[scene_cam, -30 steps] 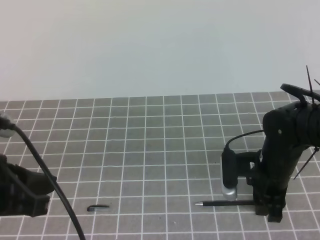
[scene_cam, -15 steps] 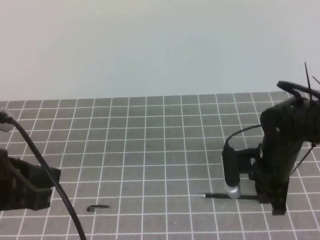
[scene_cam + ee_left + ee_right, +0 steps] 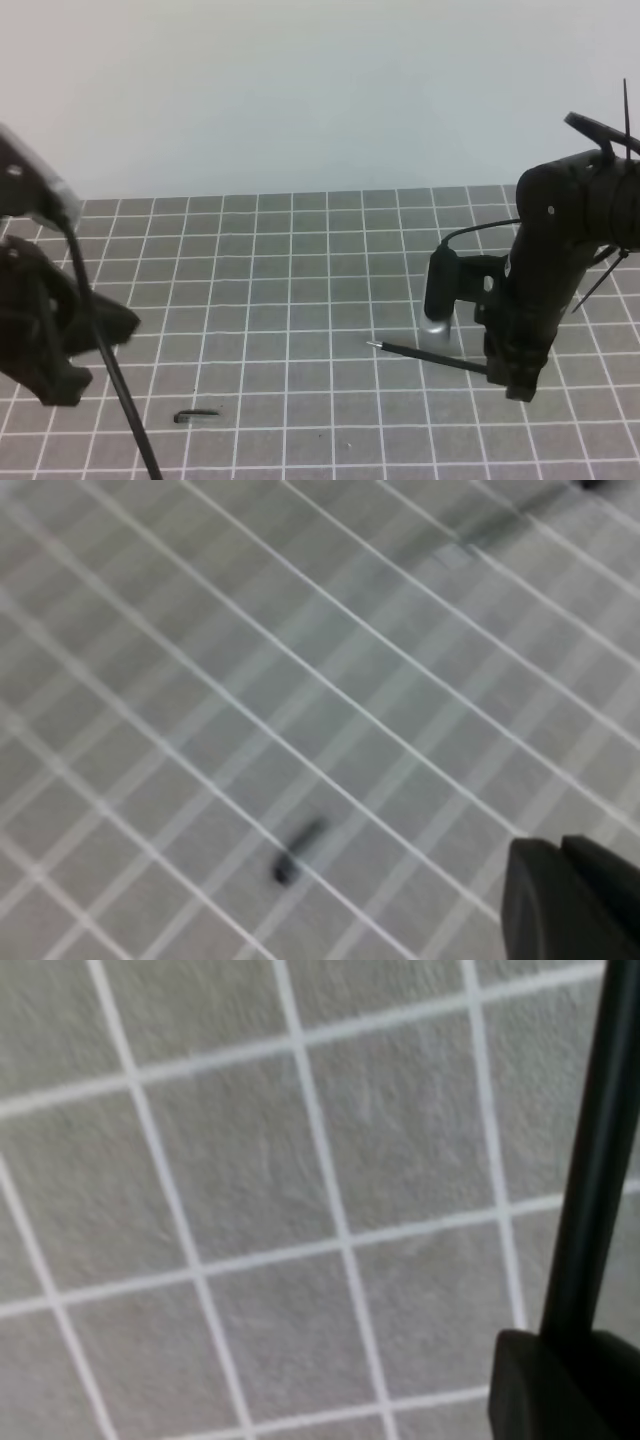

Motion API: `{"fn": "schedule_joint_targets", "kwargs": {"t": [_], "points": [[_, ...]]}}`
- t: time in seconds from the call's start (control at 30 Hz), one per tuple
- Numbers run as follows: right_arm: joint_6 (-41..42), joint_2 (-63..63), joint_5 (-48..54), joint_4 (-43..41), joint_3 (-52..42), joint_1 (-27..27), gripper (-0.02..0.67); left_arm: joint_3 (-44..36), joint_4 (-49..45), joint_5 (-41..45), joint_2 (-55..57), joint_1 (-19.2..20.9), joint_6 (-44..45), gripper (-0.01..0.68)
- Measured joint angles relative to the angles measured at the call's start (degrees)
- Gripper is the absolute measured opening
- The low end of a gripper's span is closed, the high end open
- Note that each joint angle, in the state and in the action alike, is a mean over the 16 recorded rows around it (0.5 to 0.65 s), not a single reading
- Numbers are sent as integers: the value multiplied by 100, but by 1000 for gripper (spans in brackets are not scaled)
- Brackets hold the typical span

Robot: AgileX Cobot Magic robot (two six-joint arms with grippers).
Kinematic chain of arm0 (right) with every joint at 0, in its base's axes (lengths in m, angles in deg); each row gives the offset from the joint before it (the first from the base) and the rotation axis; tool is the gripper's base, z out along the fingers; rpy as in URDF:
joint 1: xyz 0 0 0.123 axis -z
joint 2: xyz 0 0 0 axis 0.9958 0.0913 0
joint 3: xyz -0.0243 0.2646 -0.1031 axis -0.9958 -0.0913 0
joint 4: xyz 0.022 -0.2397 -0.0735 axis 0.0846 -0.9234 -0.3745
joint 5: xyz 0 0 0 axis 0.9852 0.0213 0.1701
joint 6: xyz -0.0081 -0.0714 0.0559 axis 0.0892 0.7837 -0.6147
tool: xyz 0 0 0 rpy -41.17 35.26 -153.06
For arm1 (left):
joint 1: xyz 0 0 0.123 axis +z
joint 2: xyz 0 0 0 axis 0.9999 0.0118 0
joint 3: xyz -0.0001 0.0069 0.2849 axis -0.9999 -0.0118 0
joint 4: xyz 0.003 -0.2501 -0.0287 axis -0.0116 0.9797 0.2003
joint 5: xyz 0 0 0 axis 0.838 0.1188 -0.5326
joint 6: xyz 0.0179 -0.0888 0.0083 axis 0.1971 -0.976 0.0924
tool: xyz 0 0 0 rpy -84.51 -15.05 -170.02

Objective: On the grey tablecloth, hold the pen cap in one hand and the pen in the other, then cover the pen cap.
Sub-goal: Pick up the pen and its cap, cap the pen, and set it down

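The right gripper [image 3: 515, 375] has its jaws closed on the back end of the pen [image 3: 430, 357]. The pen is lifted off the grey tablecloth [image 3: 300, 290] and held nearly level, slightly tilted, with its silvery tip pointing to the left. It hangs above the right half of the cloth, toward the near edge. In the right wrist view the pen [image 3: 598, 1150] is a dark bar rising from the jaws, with only cloth below it.

The pen cap [image 3: 196, 416] lies flat on the cloth near the near edge, on the left half, well apart from the pen. The left gripper [image 3: 575, 900] hovers above the cloth beside the cap [image 3: 298, 848], not touching it; its jaws are closed together and hold nothing.
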Motion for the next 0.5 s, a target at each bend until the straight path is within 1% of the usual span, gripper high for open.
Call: {"fn": "schedule_joint_targets", "kwargs": {"t": [0.17,0.3,0.5], "points": [[-66,-7,257,294,16,0,70,293,12,382,571,-19,535,-2],[-81,-7,504,434,16,0,70,371,-37,327,1021,-148,817,3],[-248,-7,831,522,16,0,70,374,-488,-182,1699,-663,1100,81]]}}
